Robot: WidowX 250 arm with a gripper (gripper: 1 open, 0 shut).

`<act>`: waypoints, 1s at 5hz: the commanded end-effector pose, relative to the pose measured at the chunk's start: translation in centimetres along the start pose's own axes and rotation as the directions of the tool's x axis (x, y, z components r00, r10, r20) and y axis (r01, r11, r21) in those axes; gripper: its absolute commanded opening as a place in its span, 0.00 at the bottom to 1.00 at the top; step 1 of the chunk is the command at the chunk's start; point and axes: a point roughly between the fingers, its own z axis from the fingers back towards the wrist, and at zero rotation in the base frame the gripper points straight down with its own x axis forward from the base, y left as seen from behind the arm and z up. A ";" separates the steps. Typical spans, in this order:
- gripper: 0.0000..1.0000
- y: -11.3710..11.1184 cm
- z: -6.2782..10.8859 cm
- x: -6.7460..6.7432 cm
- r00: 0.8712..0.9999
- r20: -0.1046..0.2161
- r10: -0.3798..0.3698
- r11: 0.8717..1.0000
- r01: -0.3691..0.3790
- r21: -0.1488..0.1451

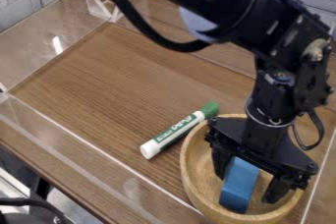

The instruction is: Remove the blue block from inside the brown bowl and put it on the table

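The blue block [242,183] is seen inside the brown bowl [197,169], which stands at the near right corner of the desk [118,81]. The block leans in the bowl with its long axis running from the near edge toward the far right. The gripper [251,174] points straight down into the bowl, and its jaws are spread wide, one dark finger on each long side of the block. No contact with the block can be confirmed. The block is thus placed directly between the jaws, so only a closing across its short width appears to be needed. A green-and-white marker [178,131] is lying just outside the bowl's left rim.
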 end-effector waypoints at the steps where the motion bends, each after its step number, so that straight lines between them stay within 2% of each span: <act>1: 1.00 -0.5 0.1 0.4 0.999 0.040 -0.023 1.000 0.023 -0.010; 2: 0.00 -0.5 -0.2 0.4 0.998 0.051 -0.021 1.000 0.022 -0.010; 3: 1.00 -0.6 -0.1 0.5 0.999 0.051 -0.017 1.000 0.018 -0.002; 4: 0.00 -0.6 -0.2 0.5 0.998 0.057 -0.014 1.000 0.014 0.001; 5: 1.00 -0.6 0.0 0.6 0.998 0.054 -0.010 1.000 0.010 0.008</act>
